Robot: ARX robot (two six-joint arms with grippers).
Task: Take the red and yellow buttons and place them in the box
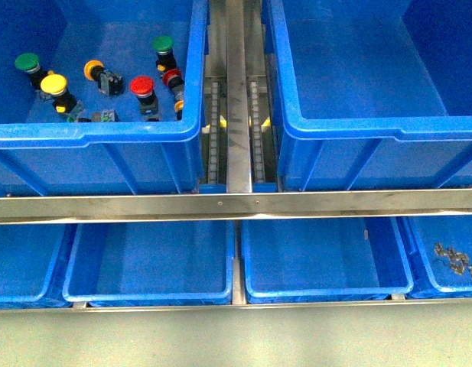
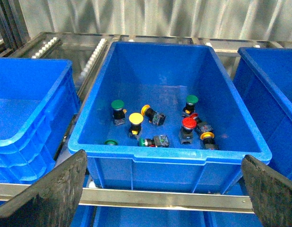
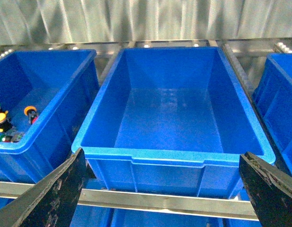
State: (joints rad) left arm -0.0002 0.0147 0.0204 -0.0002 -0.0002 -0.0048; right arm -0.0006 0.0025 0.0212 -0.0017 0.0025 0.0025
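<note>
Left gripper (image 2: 163, 157) spread wide, red and yellow buttons (image 2: 189, 124) in crate (image 2: 155, 71) beyond, untouched

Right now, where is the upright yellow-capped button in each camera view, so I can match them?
Front view: the upright yellow-capped button stands in the button crate, upper left, beside a green cap.
Left wrist view: it stands mid-crate, between the green cap and an orange cap on its side.
Right wrist view: barely in frame, in the button crate beside the empty crate.
Shared landmark: the button crate.
</note>
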